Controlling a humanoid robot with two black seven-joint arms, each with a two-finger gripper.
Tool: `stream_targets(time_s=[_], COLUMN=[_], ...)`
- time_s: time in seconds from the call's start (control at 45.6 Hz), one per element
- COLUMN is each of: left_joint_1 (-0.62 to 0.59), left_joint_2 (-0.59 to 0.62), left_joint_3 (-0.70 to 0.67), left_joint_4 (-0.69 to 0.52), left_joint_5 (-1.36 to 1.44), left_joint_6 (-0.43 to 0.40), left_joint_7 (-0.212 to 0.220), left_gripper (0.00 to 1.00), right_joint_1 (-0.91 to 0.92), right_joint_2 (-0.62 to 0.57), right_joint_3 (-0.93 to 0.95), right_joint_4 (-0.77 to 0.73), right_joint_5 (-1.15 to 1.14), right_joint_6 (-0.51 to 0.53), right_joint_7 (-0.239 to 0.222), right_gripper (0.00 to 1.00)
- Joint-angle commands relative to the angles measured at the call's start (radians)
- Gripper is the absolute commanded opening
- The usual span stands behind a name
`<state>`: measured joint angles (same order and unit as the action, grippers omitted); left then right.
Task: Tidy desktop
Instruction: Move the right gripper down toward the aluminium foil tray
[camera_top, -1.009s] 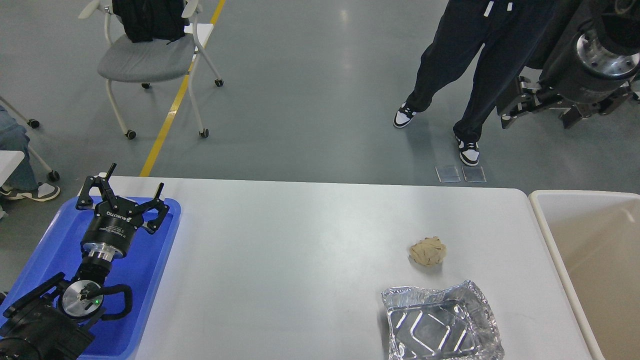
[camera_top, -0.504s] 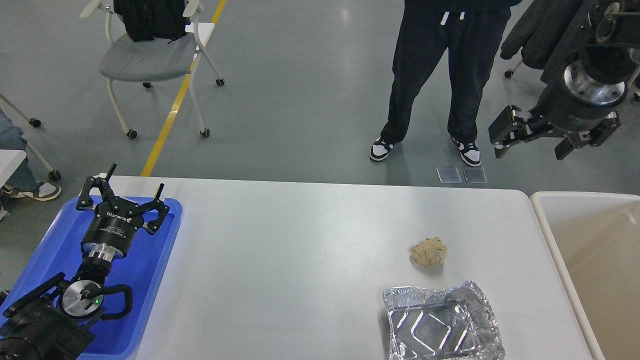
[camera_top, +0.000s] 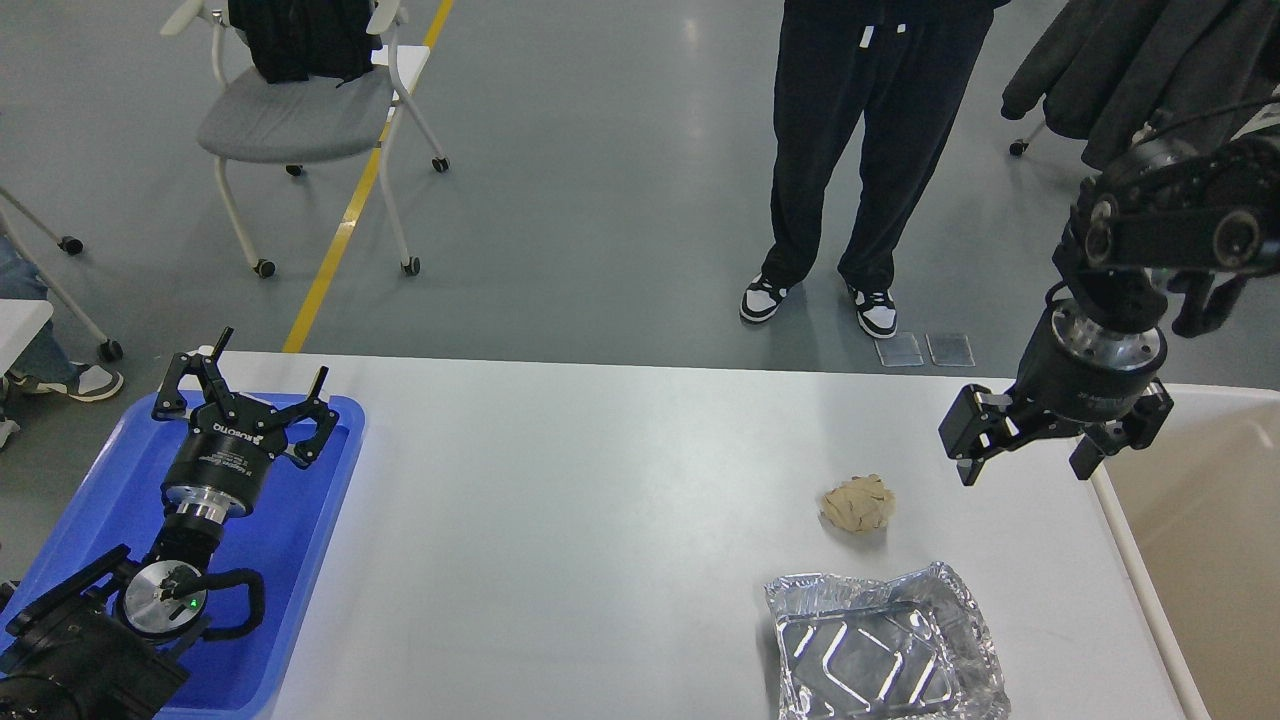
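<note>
- Left gripper (camera_top: 243, 385), fingers spread and empty, over the blue tray (camera_top: 300, 540) at the desktop's (camera_top: 600, 520) left edge.
- Right gripper (camera_top: 1028, 462) splayed, empty, near the right edge, beside the crumpled paper ball (camera_top: 858, 503).
- Foil tray (camera_top: 885, 645) at the near edge.

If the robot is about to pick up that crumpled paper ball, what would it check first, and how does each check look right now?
1. Right claw open: ok, fingers spread.
2. Right claw empty: ok.
3. Right claw over the paper ball: not ok, it is off to the ball's right.
4. Ball free of the foil tray: ok, a gap of desktop shows between them.
5. Bin open to receive: ok.
6. Left claw out of the way: ok, open over the blue tray.
</note>
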<state>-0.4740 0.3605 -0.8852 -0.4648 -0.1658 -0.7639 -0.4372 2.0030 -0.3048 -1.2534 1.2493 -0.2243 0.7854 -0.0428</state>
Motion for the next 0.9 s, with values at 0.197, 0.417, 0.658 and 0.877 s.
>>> stream_targets(time_s=[0.197,0.417,0.658,0.877], left_joint_1=[0.000,0.000,0.000,0.000], left_joint_2=[0.000,0.000,0.000,0.000], left_joint_3=[0.000,0.000,0.002,0.002], left_joint_4=[0.000,0.000,0.000,0.000], left_joint_5=[0.000,0.000,0.000,0.000], left_joint_6=[0.002,0.002,0.002,0.002], left_joint_7=[0.000,0.000,0.000,0.000], left_gripper=[0.99,0.99,0.99,0.99], right_joint_1=[-0.084,-0.182,-0.263,-0.285], right_joint_2=[-0.030,-0.023,-0.065,-0.114], right_joint_3=[0.046,0.057,0.092,0.094], right_joint_4=[0.134,0.134,0.119,0.117], right_joint_5=[-0.108,-0.116,-0.112,-0.112], right_joint_6=[0.000,-0.253,-0.374,-0.374], right_joint_7=[0.000,-0.002,0.001,0.001], right_gripper=[1.00,1.00,1.00,1.00])
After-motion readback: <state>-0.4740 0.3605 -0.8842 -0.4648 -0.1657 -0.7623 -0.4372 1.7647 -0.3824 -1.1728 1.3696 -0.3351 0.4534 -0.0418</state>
